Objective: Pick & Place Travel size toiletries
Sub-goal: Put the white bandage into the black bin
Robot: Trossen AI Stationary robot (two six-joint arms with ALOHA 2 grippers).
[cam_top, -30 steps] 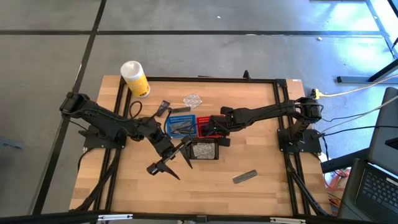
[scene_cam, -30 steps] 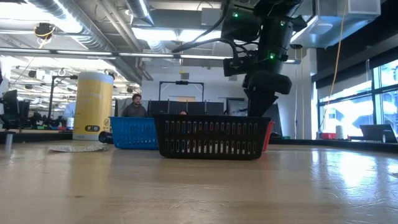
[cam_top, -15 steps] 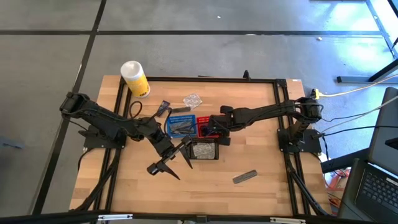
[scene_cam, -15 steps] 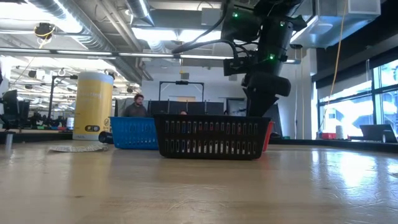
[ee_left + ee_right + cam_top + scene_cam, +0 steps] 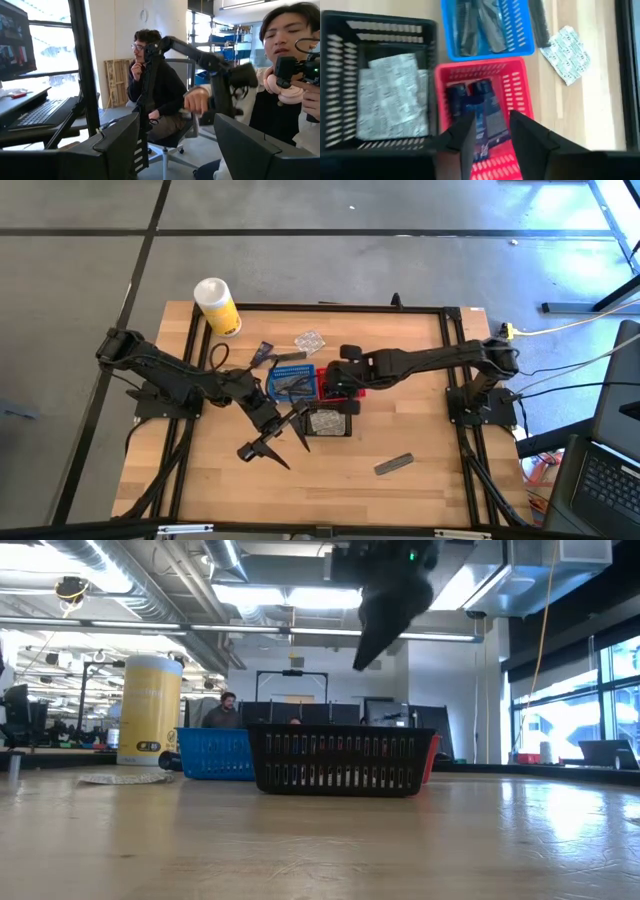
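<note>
My right gripper [image 5: 490,134] is open and empty, hovering above the red basket [image 5: 331,380], which holds dark navy tubes [image 5: 479,107]. In the low view it [image 5: 385,610] is high over the baskets. The blue basket [image 5: 515,30] holds wrapped combs. The black basket [image 5: 340,75] holds crinkly packets [image 5: 390,95]. On the table lie a clear packet [image 5: 309,340], a navy sachet [image 5: 264,352], a dark slim piece [image 5: 290,357] and a grey wrapped comb. My left gripper [image 5: 270,445] waits open near the black basket [image 5: 328,422], and its wrist view faces the room.
A white-and-yellow canister [image 5: 217,305] stands at the table's far left corner. A black frame [image 5: 320,307] runs round the table edge. Bare wood lies on the near side around the grey wrapped comb. People sit in the room beyond the table [image 5: 155,90].
My right gripper has risen from low in the red basket to well above the baskets, shifting slightly toward the table's left. The baskets and the loose items have stayed put.
</note>
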